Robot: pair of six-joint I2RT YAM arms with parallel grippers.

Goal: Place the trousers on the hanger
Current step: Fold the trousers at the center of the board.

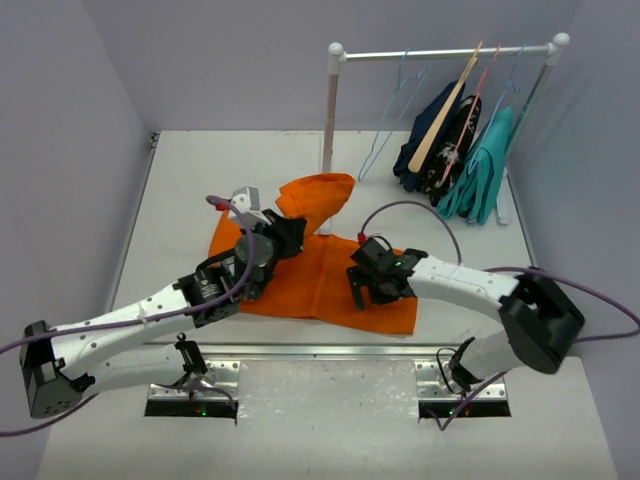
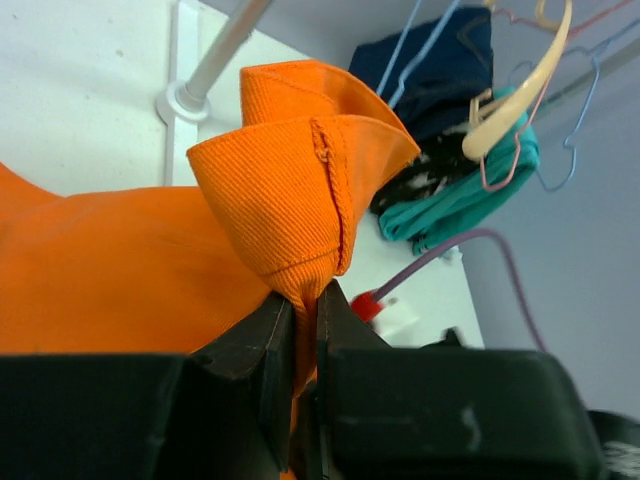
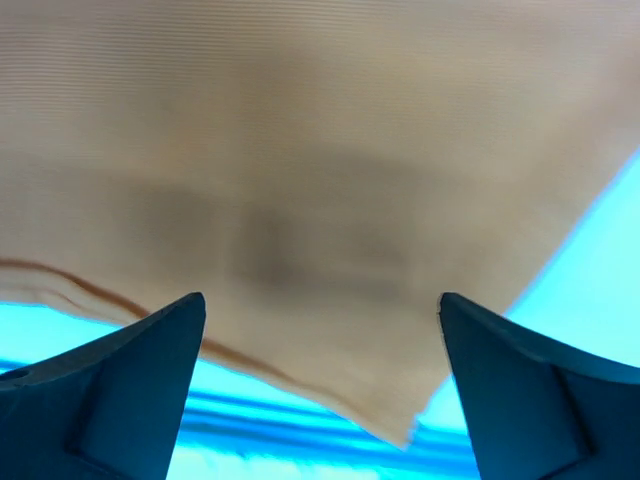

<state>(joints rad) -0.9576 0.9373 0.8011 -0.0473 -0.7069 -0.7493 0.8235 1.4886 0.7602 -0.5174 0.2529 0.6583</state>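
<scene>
The orange trousers (image 1: 320, 285) lie spread across the middle of the table, with one bunched end lifted toward the rack. My left gripper (image 1: 283, 238) is shut on that raised fold, and the left wrist view shows the cloth (image 2: 285, 180) pinched between the black fingers (image 2: 250, 350) of the gripper (image 2: 305, 300). My right gripper (image 1: 366, 283) hovers open just over the right part of the trousers. In its wrist view the cloth (image 3: 300, 150) looks washed-out tan, with a corner between the wide-apart fingertips (image 3: 150, 370) of the gripper (image 3: 322, 310). The pale blue wire hanger (image 1: 385, 132) hangs at the rail's left end.
A white rail (image 1: 440, 52) on posts (image 1: 329, 110) stands at the back right. It carries a navy garment (image 1: 422, 145), a teal garment (image 1: 485, 170), a tan wooden hanger (image 1: 445, 112) and a pink wire hanger (image 1: 478, 100). Purple cables trail from both arms.
</scene>
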